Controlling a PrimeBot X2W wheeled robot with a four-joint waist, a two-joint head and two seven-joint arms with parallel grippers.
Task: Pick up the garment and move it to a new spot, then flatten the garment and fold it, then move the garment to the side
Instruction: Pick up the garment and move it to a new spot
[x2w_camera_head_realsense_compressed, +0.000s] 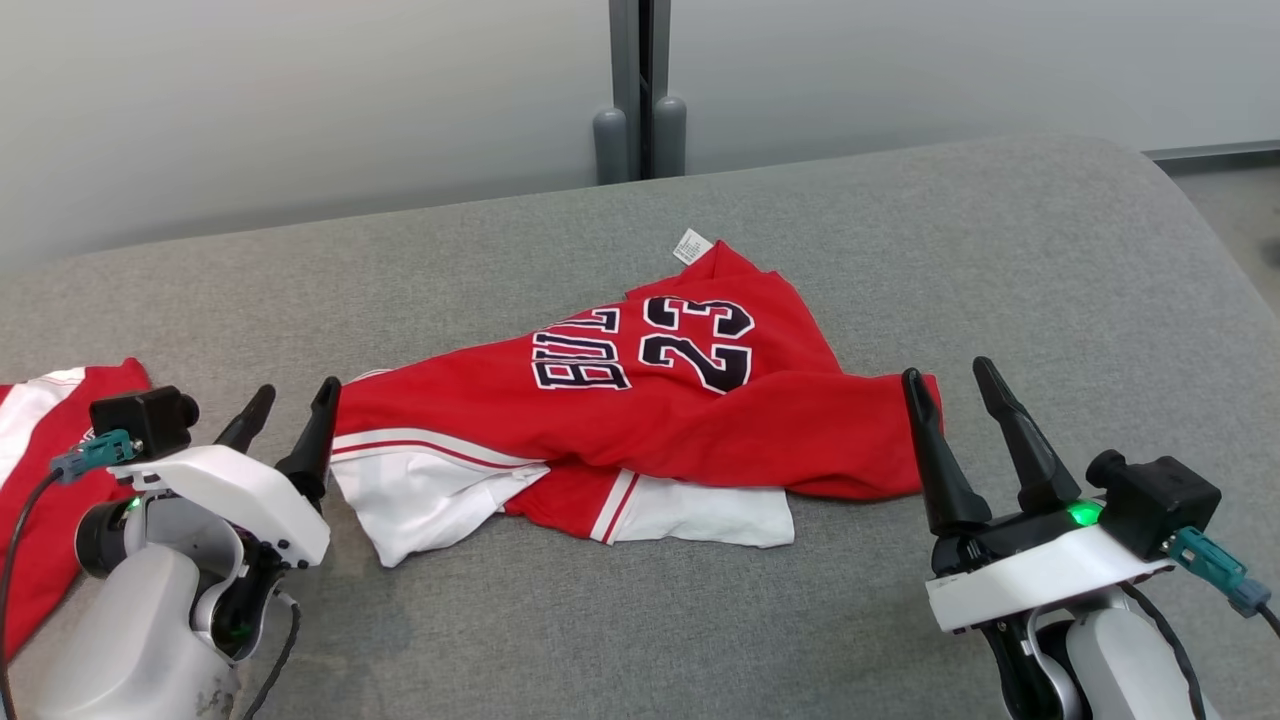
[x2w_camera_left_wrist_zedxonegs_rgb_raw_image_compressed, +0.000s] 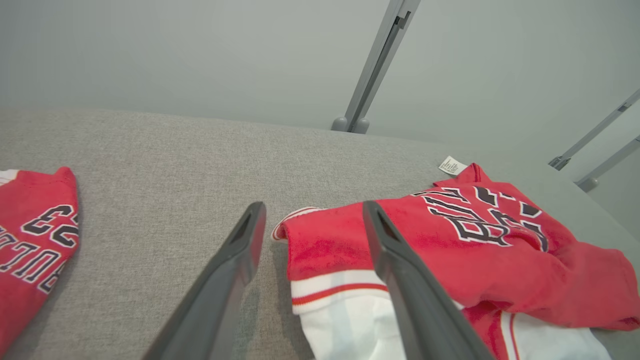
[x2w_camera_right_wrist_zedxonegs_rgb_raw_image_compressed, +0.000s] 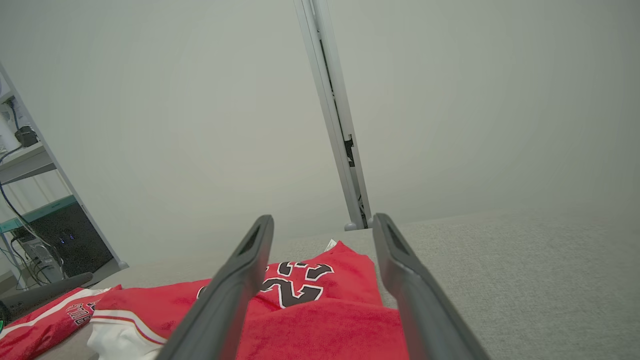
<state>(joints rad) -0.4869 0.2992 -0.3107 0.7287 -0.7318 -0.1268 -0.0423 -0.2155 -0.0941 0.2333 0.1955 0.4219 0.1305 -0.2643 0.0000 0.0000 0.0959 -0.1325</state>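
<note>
A red garment (x2w_camera_head_realsense_compressed: 650, 410) with white trim, black "23" lettering and a white tag lies crumpled and partly folded over itself in the middle of the grey padded surface (x2w_camera_head_realsense_compressed: 900, 250). My left gripper (x2w_camera_head_realsense_compressed: 295, 405) stands open at the garment's left end, its fingers apart with the red corner (x2w_camera_left_wrist_zedxonegs_rgb_raw_image_compressed: 320, 240) showing between them, not gripped. At the garment's right end my right gripper (x2w_camera_head_realsense_compressed: 950, 395) is open too, fingers well above the red cloth (x2w_camera_right_wrist_zedxonegs_rgb_raw_image_compressed: 320, 320). The garment's underside and folded layers are hidden.
A second red and white garment (x2w_camera_head_realsense_compressed: 40, 470) lies at the surface's left edge, behind my left arm. A grey post (x2w_camera_head_realsense_compressed: 640, 90) stands against the pale wall behind. The surface curves away at the far right (x2w_camera_head_realsense_compressed: 1200, 230). Shelving with cables (x2w_camera_right_wrist_zedxonegs_rgb_raw_image_compressed: 30, 200) stands off to the left.
</note>
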